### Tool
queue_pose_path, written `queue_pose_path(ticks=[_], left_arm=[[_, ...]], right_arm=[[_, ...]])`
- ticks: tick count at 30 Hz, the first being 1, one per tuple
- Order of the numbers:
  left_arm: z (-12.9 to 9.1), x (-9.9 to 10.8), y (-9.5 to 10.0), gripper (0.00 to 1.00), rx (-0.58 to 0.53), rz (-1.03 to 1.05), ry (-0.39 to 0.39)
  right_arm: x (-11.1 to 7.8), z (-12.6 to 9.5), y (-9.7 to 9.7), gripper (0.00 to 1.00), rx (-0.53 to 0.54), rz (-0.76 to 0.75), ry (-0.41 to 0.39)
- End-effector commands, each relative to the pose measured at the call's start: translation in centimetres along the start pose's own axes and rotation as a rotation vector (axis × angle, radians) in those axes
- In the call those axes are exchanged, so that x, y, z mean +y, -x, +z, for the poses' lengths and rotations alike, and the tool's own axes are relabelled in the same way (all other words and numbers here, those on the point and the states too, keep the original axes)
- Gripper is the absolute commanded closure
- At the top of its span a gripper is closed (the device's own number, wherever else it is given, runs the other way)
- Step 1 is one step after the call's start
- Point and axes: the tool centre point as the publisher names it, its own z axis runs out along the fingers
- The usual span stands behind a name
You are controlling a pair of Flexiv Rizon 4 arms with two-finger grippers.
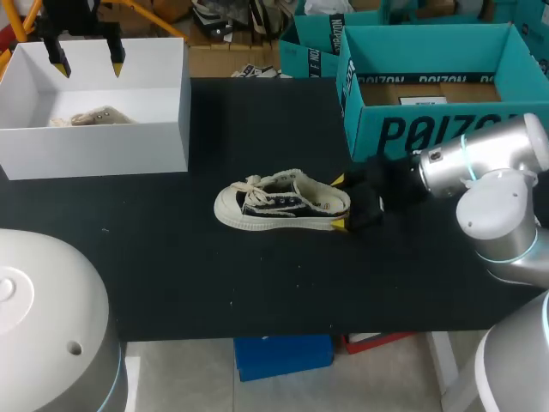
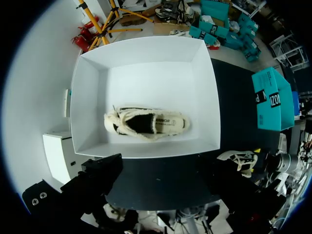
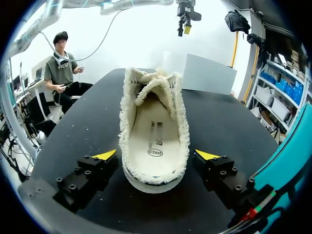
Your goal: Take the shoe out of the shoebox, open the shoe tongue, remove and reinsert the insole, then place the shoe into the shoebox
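One shoe (image 1: 283, 204) stands upright on its sole near the middle of the black table (image 1: 214, 283), out of the box, with its toe toward my left and its heel toward my right. It has a cream sole, a dark side, cream laces and a fleecy cream rim. In the right wrist view its opening (image 3: 155, 141) faces up, and a pale insole lies flat inside.

The right gripper (image 1: 338, 202) is level with the heel, with one yellow tip on each side of it. Its fingers (image 3: 105, 155) are spread apart. The right wrist view shows a thin strip of table between each tip and the fleecy rim, so they flank the heel without gripping it.

The white box (image 1: 103, 150) sits at the far left corner of the table, well apart from the shoe. An other shoe (image 2: 146, 124) of the same kind lies inside on the floor of the box, opening upward, nearer the front wall than the back.

The left gripper (image 1: 87, 62) hangs above the white box, about midway across its width. Its two yellow tips point down, parted, with nothing between them. In the left wrist view only the dark bodies of its fingers show, above the box's near wall.

A teal box (image 1: 429, 86) stands open at the table's far right, just behind the right arm.
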Motion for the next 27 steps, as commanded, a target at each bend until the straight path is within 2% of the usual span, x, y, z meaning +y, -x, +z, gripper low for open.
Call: queue_pose_path(ticks=[1, 12, 13, 14, 15, 27], left_arm=[[-0.1, 0.0, 0.0, 0.00, -0.001, 0.000, 0.002], [-0.1, 0.0, 0.0, 0.00, -0.001, 0.000, 0.002], [-0.1, 0.0, 0.0, 0.00, -0.001, 0.000, 0.002], [-0.1, 0.0, 0.0, 0.00, -0.001, 0.000, 0.002], [-0.1, 0.0, 0.0, 0.00, -0.001, 0.000, 0.002], [-0.1, 0.0, 0.0, 0.00, -0.001, 0.000, 0.002]], right_arm=[[-0.1, 1.1, 0.3, 0.00, 0.001, 0.003, 0.004], [-0.3, 2.1, 0.4, 0.00, 0.008, 0.010, 0.022], [-0.3, 2.2, 0.4, 0.00, 0.007, 0.014, 0.006], [-0.4, 2.3, 0.4, 0.97, -0.003, 0.018, 0.001], [-0.5, 2.3, 0.4, 1.00, -0.002, 0.018, 0.011], [-0.5, 2.3, 0.4, 1.00, -0.002, 0.018, 0.011]])
